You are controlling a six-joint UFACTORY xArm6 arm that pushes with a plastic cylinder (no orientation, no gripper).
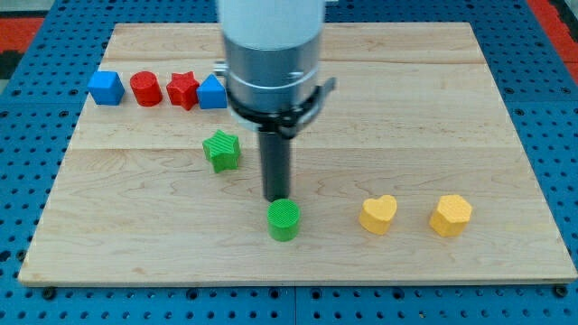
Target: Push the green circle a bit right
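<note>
The green circle [284,220] is a short green cylinder on the wooden board [470,117], below the board's middle. My tip [275,199] is the lower end of the dark rod. It stands just above the green circle in the view, at its upper left edge, touching it or nearly so. The arm's grey and white body rises above the rod to the view's top.
A green star [222,150] lies up and left of the tip. A blue cube [106,88], red cylinder [145,89], red star [183,90] and another blue block [212,93] form a row at upper left. A yellow heart [378,215] and yellow hexagon [451,216] lie right of the green circle.
</note>
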